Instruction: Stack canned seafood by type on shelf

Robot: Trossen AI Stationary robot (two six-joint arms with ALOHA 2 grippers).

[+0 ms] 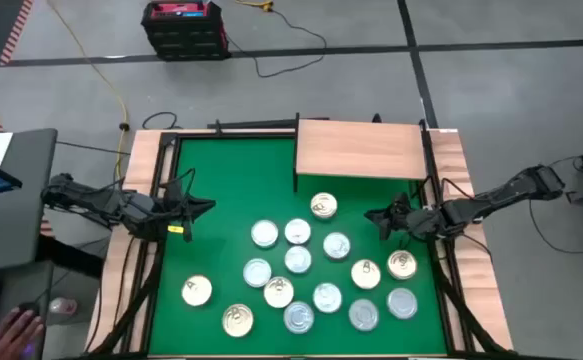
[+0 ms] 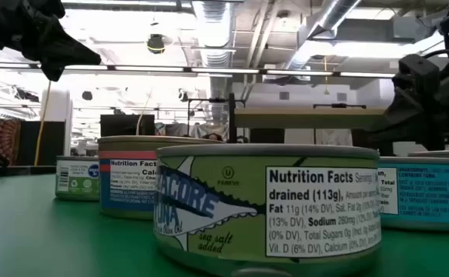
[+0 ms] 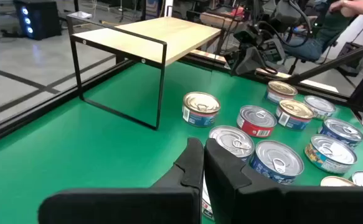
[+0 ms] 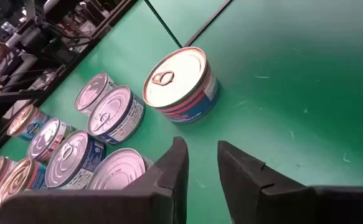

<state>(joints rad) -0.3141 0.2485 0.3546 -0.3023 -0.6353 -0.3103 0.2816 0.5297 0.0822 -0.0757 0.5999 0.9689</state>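
Tins [image 1: 298,260] lie scattered on the green table [image 1: 221,200]; the shelf [image 1: 359,150] stands bare. Left gripper [image 1: 203,206] hovers pressed together, right gripper [image 1: 374,215] slightly parted, empty.

Shelf [image 1: 359,148] stands at far edge of table [image 1: 221,190], right of centre, nothing on its board. Your cans [image 1: 311,270] lie on table in front of shelf, clustered toward near right. One can [image 1: 323,206] sits just before shelf, apart from cluster. Two cans [image 1: 197,290] lie off to cluster's left. Left gripper [image 1: 203,206] hovers at left edge, right gripper [image 1: 375,215] at right, beside cluster.
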